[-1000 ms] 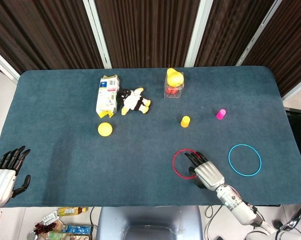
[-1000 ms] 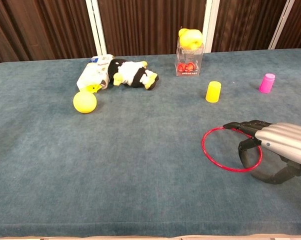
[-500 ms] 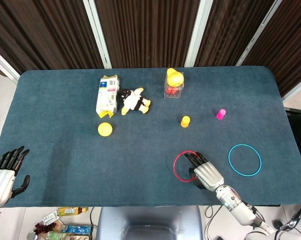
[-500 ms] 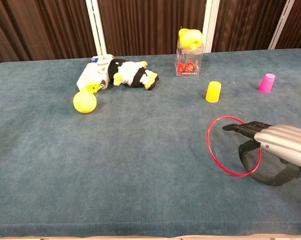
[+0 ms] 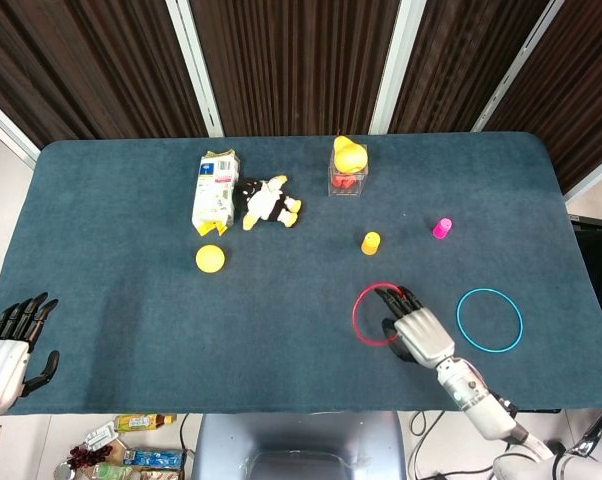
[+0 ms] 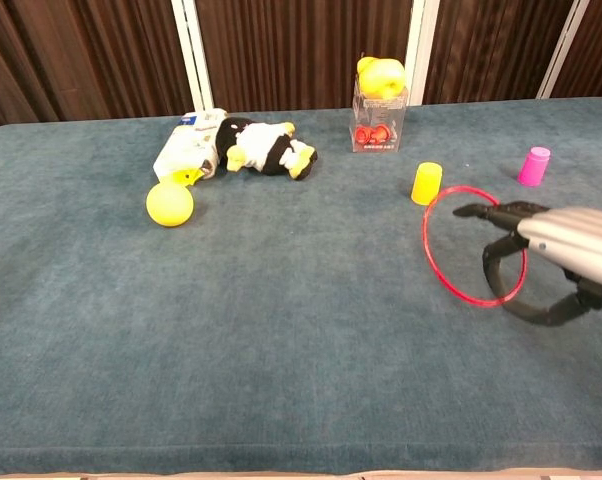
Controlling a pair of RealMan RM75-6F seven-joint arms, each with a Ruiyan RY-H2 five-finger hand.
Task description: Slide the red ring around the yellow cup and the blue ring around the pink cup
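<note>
My right hand (image 5: 416,332) (image 6: 556,250) holds the red ring (image 5: 355,316) (image 6: 427,243) off the cloth, tilted up on edge, with fingers passing through it. The ring hangs just in front of and right of the yellow cup (image 5: 370,243) (image 6: 427,183), which stands upright; the two are apart. The pink cup (image 5: 441,228) (image 6: 533,166) stands further right. In the head view the blue ring (image 5: 460,318) lies flat on the table to the right of my right hand. My left hand (image 5: 6,345) hovers at the near left corner, fingers apart and holding nothing.
A carton (image 5: 214,190) (image 6: 186,150), a stuffed penguin (image 5: 269,202) (image 6: 266,150) and a yellow ball (image 5: 210,258) (image 6: 170,203) lie at the back left. A clear box with a yellow toy on top (image 5: 348,170) (image 6: 379,105) stands behind the yellow cup.
My right hand has lifted the red ring a little higher, tilted it more upright and carried it away from me, closer to the yellow cup. My left hand has barely moved.
</note>
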